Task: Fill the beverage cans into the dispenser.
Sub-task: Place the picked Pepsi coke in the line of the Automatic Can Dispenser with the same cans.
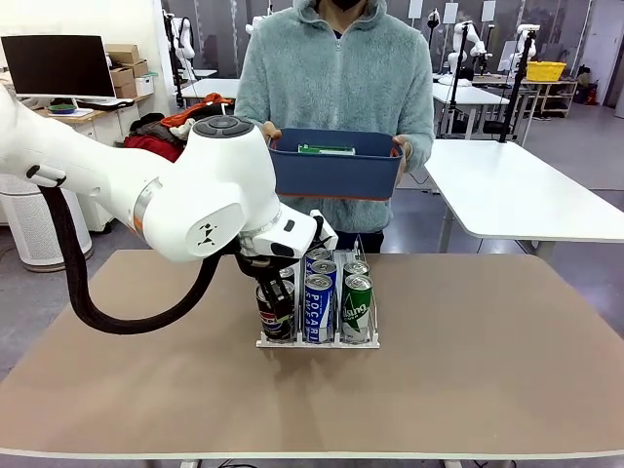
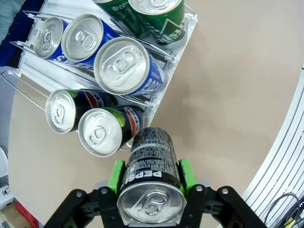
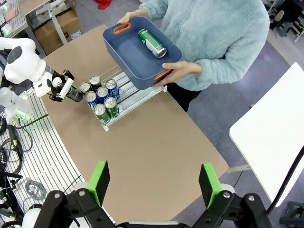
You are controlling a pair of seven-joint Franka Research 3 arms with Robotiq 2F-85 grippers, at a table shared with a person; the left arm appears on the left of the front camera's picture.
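Firmly held: left tool [image 2: 151, 175] clamps a Pepsi can [image 2: 148, 152] at the dispenser's [image 2: 178, 45] near edge

Green pads [image 2: 117, 176] press on either side of the can's upper part. Its silver top faces the wrist and its base points down at the near end of the left lane. The base is just beside the front one of two Pepsi cans [image 2: 100, 132] standing in that lane. Whether it touches that one, or sits inside the rack's rim, I cannot tell.

The middle lane carries three Pocari Sweat cans [image 2: 124, 66] and the right lane two green cans [image 2: 156, 12]. All are crowded toward the near end, so the rails run bare toward the far end.

Around the rack the brown worktop [image 1: 487, 390] lies open on the near side, the left and the right, out to its edges.

The left arm [image 1: 214, 195] comes in from the left with its big white joint high over the rack's left side. The wrist bends steeply down onto the lane, and a black hose [image 1: 73, 283] loops below the arm.

The right tool [image 3: 154, 185] hangs high above the worktop, jaws spread wide with nothing between them.

At the far edge a person [image 3: 213, 38] holds a dark blue bin [image 3: 133, 52] in both hands [image 3: 178, 69], above the rack's far end. One green can [image 3: 152, 42] lies on its side in it.
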